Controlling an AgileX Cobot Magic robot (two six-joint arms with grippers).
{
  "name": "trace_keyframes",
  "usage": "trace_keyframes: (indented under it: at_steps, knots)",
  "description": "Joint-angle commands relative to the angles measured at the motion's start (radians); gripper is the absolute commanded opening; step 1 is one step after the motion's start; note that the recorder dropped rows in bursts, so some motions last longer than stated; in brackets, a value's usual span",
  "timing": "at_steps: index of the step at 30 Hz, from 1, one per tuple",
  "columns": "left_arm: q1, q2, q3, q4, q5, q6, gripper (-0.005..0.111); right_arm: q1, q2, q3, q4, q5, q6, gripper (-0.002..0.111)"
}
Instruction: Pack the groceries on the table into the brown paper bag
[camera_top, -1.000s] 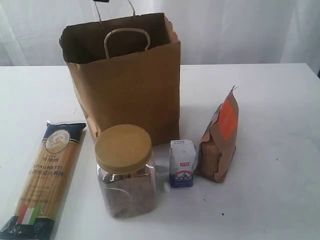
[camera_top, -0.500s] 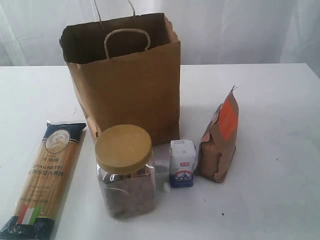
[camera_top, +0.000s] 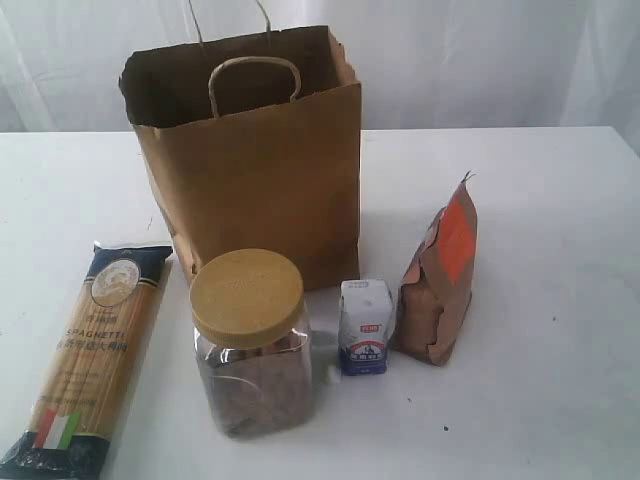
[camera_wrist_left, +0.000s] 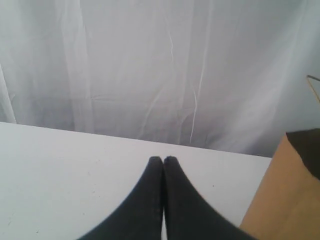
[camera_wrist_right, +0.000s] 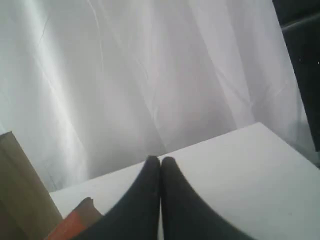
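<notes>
**Exterior view, front to back.** Nearest us, at the front left, the spaghetti packet with dark blue ends (camera_top: 85, 355) lies flat on the table (camera_top: 540, 300), its length running away from us. Just to its right stands the clear tan-lidded jar (camera_top: 250, 345), upright, with brown contents showing through the wall. Slightly farther back and right of the jar we find the small white-blue carton (camera_top: 365, 328), upright. Just beside it is the brown orange-labelled pouch (camera_top: 440, 280), standing with a slight lean; we cannot tell whether the two touch. Behind the jar and the carton rises the brown paper bag (camera_top: 255, 170), upright, with its mouth open and its loop handles raised. A white curtain (camera_top: 480, 60) closes the scene.

**Left wrist view.** The left gripper (camera_wrist_left: 163, 161) hangs over bare tabletop with its two dark fingers (camera_wrist_left: 145, 200) pressed together, gripping nothing. Off to one side we see an upper corner of the bag, and the curtain hangs beyond.

**Right wrist view.** The right gripper (camera_wrist_right: 160, 160) likewise has its fingers (camera_wrist_right: 180, 205) closed against each other and carries nothing. The orange top of the pouch and an edge of the bag lie off to one side, with the table's far edge and the curtain behind.
</notes>
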Motion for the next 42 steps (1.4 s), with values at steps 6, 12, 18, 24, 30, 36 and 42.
trace_keyframes:
  at_steps: [6, 12, 18, 24, 30, 36, 42]
  knots:
    - [0.003, -0.350, 0.273, -0.003, 0.094, 0.001, 0.000, 0.114, 0.395, -0.193, -0.548, -0.161, 0.109, 0.000]
    - [0.003, -0.590, 0.318, 0.013, 0.313, 0.029, 0.000, 0.251, 0.575, -0.345, -1.126, -0.325, 0.624, 0.000]
    - [0.003, -0.705, 0.323, 0.102, 0.490, 0.053, 0.000, 0.367, 0.704, -0.459, -1.304, -0.543, 0.859, 0.000]
    - [0.003, -0.709, 0.521, 0.160, 0.347, 0.009, 0.000, 0.488, 0.808, -0.561, -1.304, -0.220, 0.604, 0.000]
    - [0.003, -0.709, 0.557, 0.360, 0.439, 0.011, 0.000, 0.486, 0.870, -0.504, -0.950, 0.636, 0.405, 0.000]
    - [0.003, -0.709, 0.557, 0.360, 0.439, 0.011, 0.000, 0.486, 0.872, -0.504, -0.092, 0.905, -0.573, 0.000]
    - [0.003, -0.709, 0.557, 0.360, 0.437, 0.011, 0.000, 0.488, 0.830, -0.550, 0.588, 0.914, -1.105, 0.000]
